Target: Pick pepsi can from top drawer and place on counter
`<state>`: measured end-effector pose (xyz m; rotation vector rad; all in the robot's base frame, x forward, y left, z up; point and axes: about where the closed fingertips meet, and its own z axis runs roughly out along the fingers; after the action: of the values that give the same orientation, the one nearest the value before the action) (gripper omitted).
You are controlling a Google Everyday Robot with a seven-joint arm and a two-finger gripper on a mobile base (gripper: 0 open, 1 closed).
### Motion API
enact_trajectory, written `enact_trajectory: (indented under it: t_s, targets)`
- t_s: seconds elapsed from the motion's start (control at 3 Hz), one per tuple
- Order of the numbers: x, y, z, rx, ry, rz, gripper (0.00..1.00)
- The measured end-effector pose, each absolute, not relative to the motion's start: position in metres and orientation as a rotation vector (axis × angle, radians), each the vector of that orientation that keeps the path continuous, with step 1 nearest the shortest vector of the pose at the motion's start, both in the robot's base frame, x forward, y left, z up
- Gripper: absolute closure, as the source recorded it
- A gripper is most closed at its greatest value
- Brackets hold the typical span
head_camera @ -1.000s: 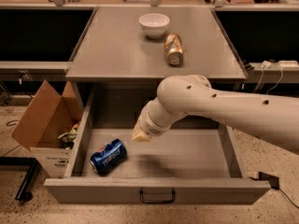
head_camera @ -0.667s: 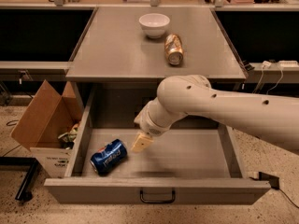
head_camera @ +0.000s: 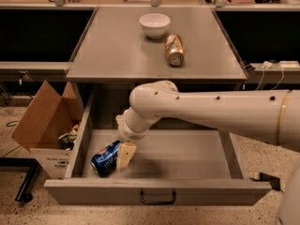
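The pepsi can (head_camera: pixel 103 160), blue with white lettering, lies on its side in the front left corner of the open top drawer (head_camera: pixel 211 191). My gripper (head_camera: pixel 124 155) reaches down into the drawer from my white arm and sits right at the can's right end, overlapping it in the camera view. It does not grip the can. The grey counter (head_camera: pixel 117 50) lies above and behind the drawer.
A white bowl (head_camera: pixel 154 25) and a gold-tan can (head_camera: pixel 174 49) on its side sit on the counter. An open brown cardboard box (head_camera: pixel 42 121) stands on the floor left of the drawer. The drawer's dark handle (head_camera: pixel 158 198) is on the front panel.
My gripper has moved down and to the left inside the drawer, from beside the can to right at its right end. The can has not visibly moved.
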<state>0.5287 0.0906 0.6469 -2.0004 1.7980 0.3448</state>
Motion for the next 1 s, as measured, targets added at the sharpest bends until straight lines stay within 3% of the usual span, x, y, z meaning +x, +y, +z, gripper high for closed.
enact_trajectory:
  t_s: [0.33,1.0]
  targets:
    - [0.527,0.11,0.627,-2.081,1.777,0.322,0.0]
    - [0.527,0.112,0.61,-2.097,1.811,0.276,0.41]
